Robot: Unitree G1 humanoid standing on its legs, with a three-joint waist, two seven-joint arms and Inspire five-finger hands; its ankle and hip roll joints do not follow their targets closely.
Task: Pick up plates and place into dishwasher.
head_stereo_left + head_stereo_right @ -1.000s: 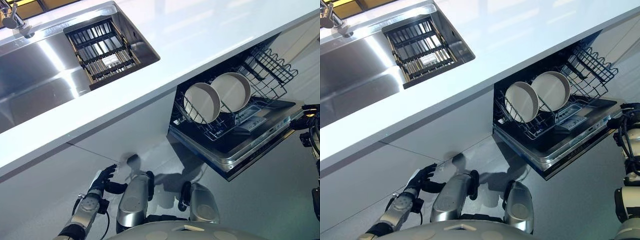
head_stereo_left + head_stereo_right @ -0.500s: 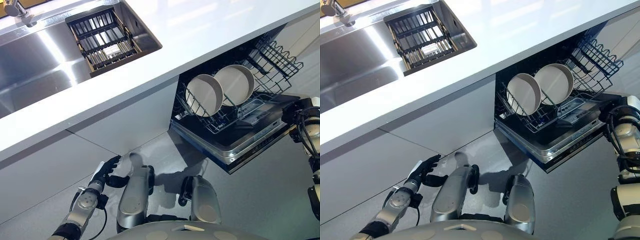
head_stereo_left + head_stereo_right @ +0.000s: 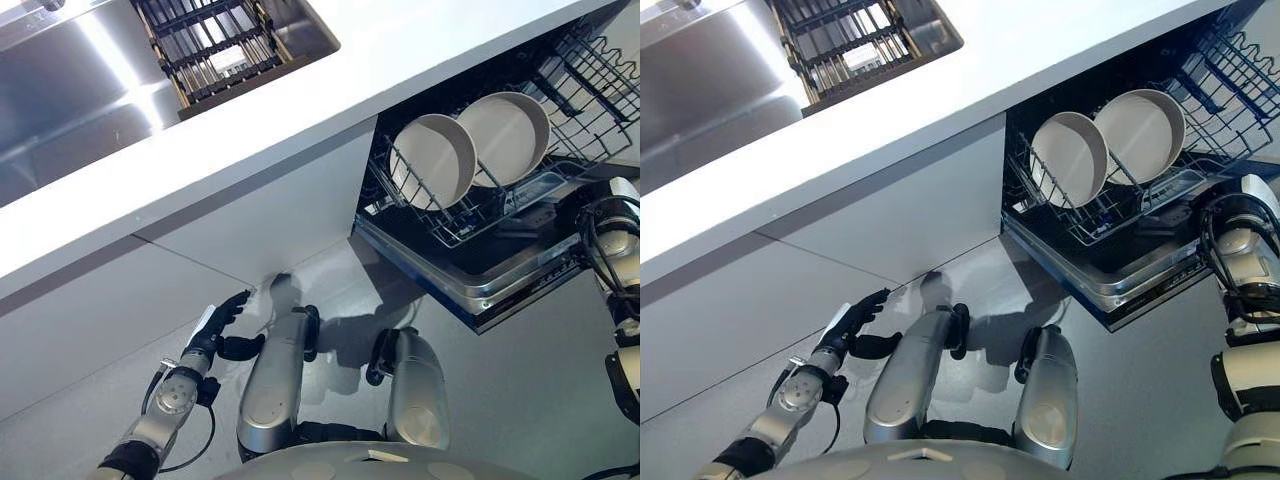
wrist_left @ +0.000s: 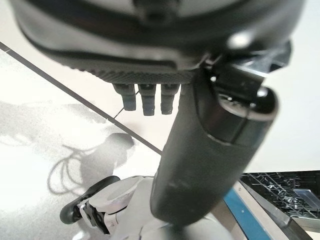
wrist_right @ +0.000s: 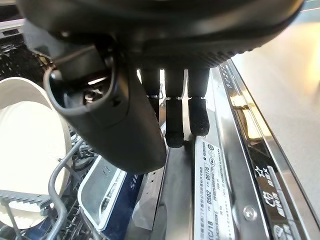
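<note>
Standing upright in the dishwasher rack (image 3: 570,150), two plates (image 3: 433,160) are racked; both hands, left hand (image 3: 215,325) and right hand (image 5: 175,107), are relaxed and empty, and the open door (image 3: 500,290) should be cleared carefully.

small print label (image 5: 212,165), dishwasher door (image 5: 243,150)

the right hand (image 5: 170,107) has come in from the side, over the open dishwasher door (image 5: 225,165).
</note>
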